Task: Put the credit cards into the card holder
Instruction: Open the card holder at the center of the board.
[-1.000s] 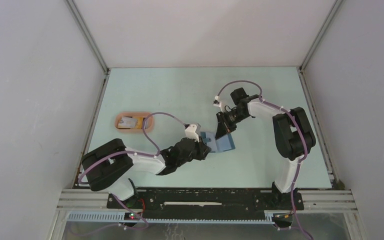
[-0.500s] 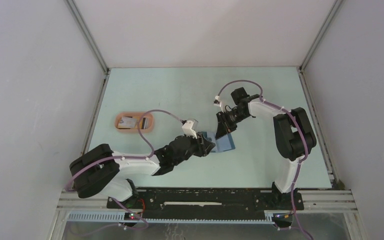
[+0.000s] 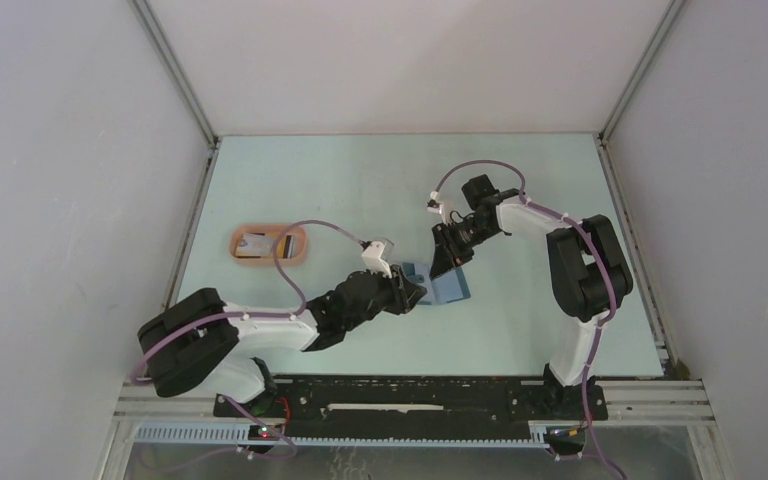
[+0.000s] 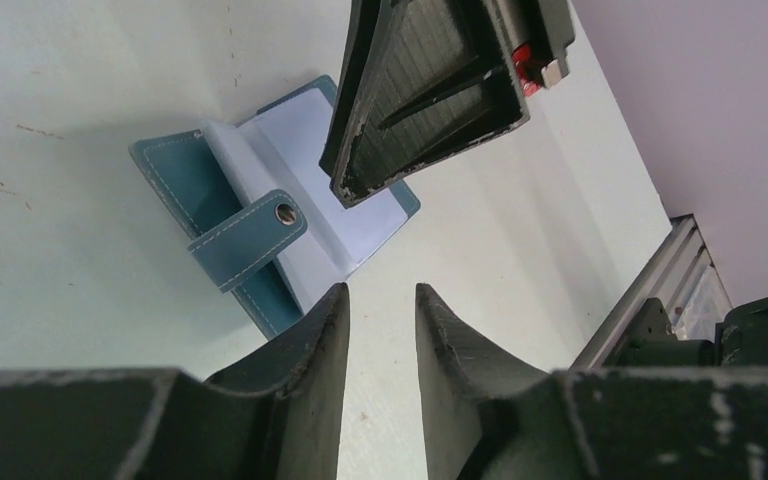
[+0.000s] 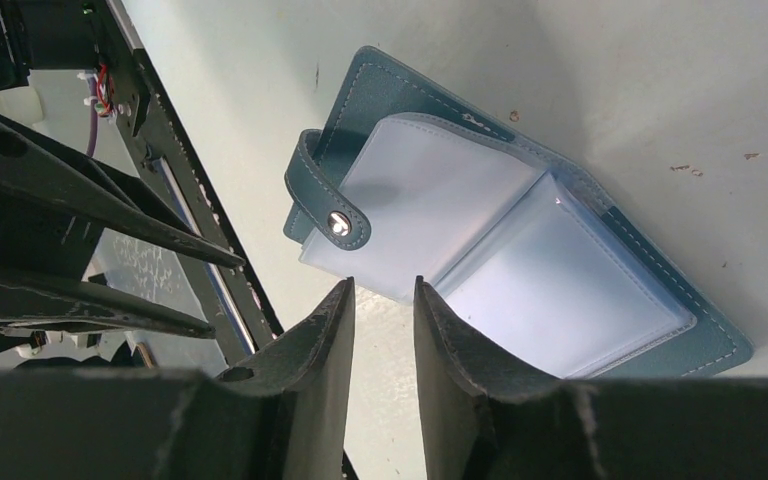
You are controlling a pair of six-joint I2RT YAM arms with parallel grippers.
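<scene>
While the credit cards lie at the far left in the salmon-pink oval tray, no card has reached the card holder. One card is plainly whitish; a darker one beside it is too small to make out well. I judge the task to be at its preparing step, with the wallet laid open and steadied before the first card is fetched.

The tray has a smooth raised rim and sits well apart from everything else on the pale green table. Further right, the left gripper hovers low just beside the holder's edge. Its worn black fingers are only a narrow slot apart and grip nothing.

The card holder lies open and flat near the table's middle, between the two grippers. It has a dark teal-blue, leather-like cover with pale stitching round the edge. Soft, frosted light-blue plastic sleeves are fanned on top. A stitched closing strap with a metal snap curls over the edge of one sleeve.

Right of it, the right gripper hangs over the holder. Its fingers are likewise drawn to a narrow gap with nothing between them.

The next move, as I read it, calls for one arm to pin the cover or lift a sleeve mouth while keeping the floppy strap clear. The other arm would travel left to the tray. The cards look thin, stiff and slick, so lifting one off the tray floor would likely need an edge grip. The limp sleeve may also buckle instead of admitting a card.
</scene>
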